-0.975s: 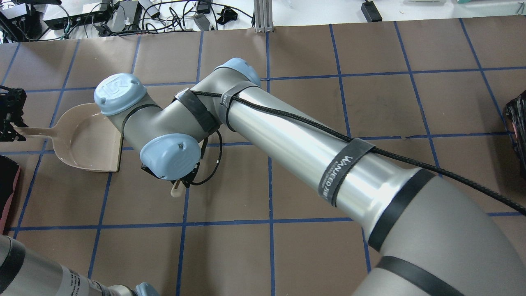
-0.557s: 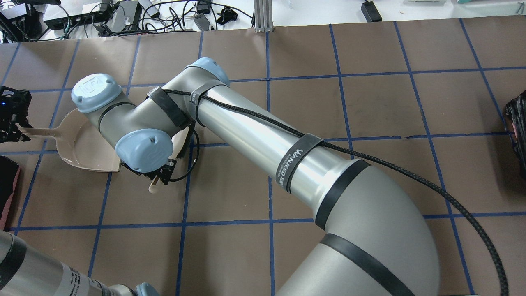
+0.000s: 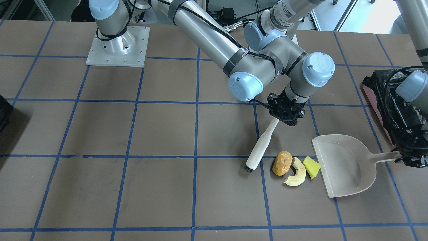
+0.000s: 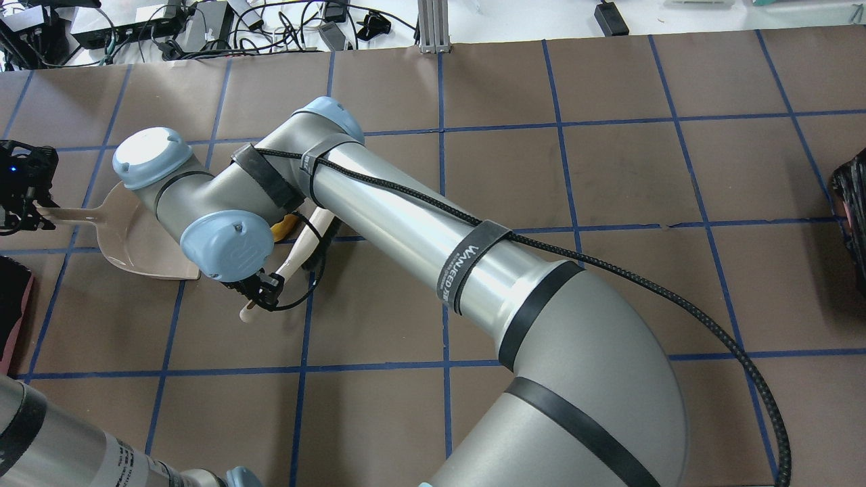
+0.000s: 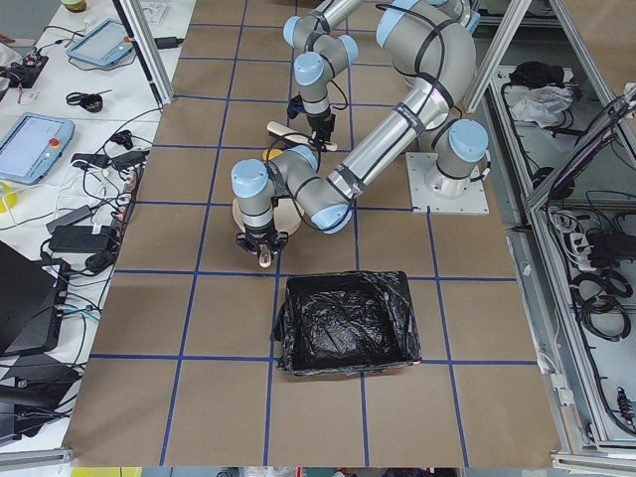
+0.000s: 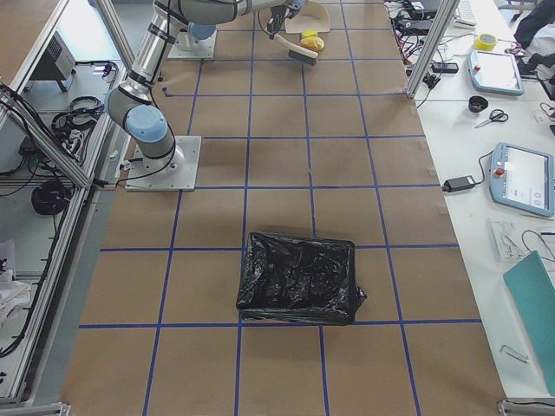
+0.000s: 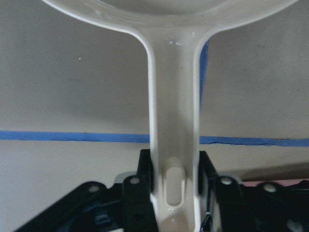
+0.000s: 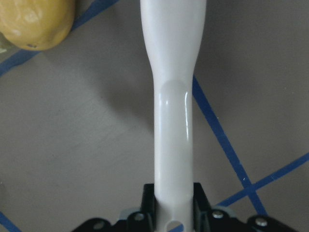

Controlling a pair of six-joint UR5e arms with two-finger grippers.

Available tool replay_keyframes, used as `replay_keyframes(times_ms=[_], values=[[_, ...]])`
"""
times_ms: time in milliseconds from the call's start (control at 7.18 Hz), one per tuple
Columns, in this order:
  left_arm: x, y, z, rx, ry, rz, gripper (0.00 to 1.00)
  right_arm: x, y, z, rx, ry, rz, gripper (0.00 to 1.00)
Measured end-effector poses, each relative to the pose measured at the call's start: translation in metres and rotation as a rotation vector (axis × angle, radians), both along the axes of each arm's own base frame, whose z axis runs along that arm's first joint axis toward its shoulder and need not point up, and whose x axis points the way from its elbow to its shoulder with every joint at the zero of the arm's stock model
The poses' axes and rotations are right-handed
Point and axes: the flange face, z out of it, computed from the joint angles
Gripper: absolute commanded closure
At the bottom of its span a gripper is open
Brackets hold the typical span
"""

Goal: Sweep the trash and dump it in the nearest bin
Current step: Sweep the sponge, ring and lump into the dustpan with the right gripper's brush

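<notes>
Orange-brown lump (image 3: 282,163), curved pale peel (image 3: 296,174) and yellow wedge (image 3: 311,167) lie bunched just off the dustpan (image 3: 347,164)'s open lip, wedge nearest. Black-lined pinkish bin (image 3: 389,112) stands beyond the dustpan's handle.

I've swung the right arm (image 4: 406,230) and its brush (image 4: 302,245) closer to the dustpan (image 4: 135,253); the orange lump (image 4: 283,227) now peeks out beneath it.

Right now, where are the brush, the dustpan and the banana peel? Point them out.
brush (image 3: 262,145), front-facing view, middle of its white handle.
dustpan (image 3: 347,167), front-facing view, bare floor of the scoop.
banana peel (image 3: 300,173), front-facing view, middle of its curve.
</notes>
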Motion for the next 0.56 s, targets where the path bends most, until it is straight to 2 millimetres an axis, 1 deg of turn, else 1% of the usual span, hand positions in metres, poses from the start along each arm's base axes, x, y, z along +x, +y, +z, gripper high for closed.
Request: replay_keyframes(times_ms=[279,557], values=[[0.0,0.0,0.0,0.0,0.0,0.0,1.0,0.01,-0.004,-0.003,-0.019,-0.041,-0.053,1.0],[-0.001,-0.001,-0.001,0.001,0.0,-0.001,1.0,0.016,-0.005,-0.006,-0.018,-0.06,-0.047,1.0]])
